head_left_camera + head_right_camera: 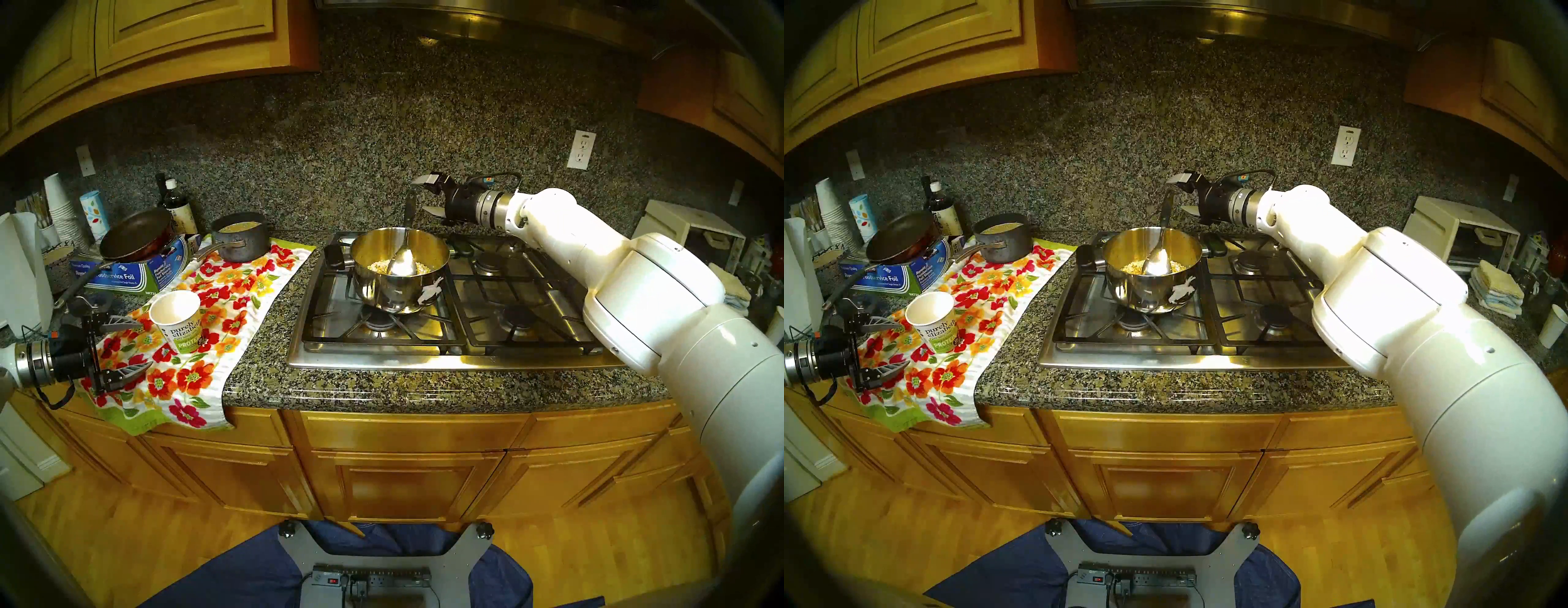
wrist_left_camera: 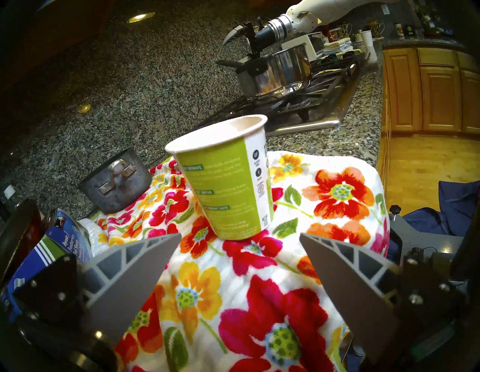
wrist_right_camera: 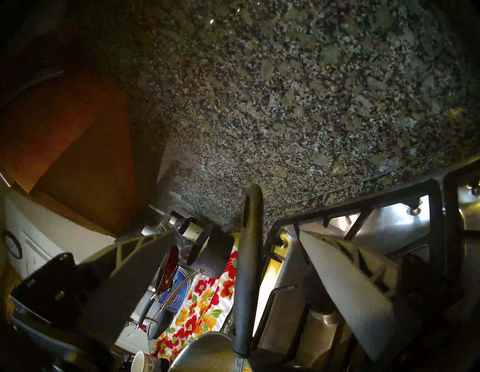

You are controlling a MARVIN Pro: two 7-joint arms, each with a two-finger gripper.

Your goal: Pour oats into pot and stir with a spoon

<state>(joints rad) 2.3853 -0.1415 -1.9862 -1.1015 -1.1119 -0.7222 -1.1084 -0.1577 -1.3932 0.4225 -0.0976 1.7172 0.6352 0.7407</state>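
The steel pot [image 1: 399, 293] stands at the stove's back left with its black handle pointing left. Pale oats [image 1: 377, 266] cover its bottom. The silver spoon [image 1: 402, 262] rests with its bowl in the oats, and its dark handle [image 3: 248, 259] leans up over the far rim. My right gripper [image 1: 420, 196] is open at the handle's top; in the right wrist view the handle stands in the gap, touched by neither finger. The white-and-green cup [image 1: 180, 322] stands upright on the floral towel. My left gripper [image 1: 146, 344] is open just left of the cup, holding nothing.
A dark grey pot [image 1: 242, 242] sits at the towel's [image 1: 237, 297] back. A black frying pan [image 1: 135, 233] lies on a blue foil box [image 1: 127, 274], with bottles and stacked cups behind. The steel stove [image 1: 424, 358] has raised black grates. A toaster oven [image 1: 1458, 237] stands far right.
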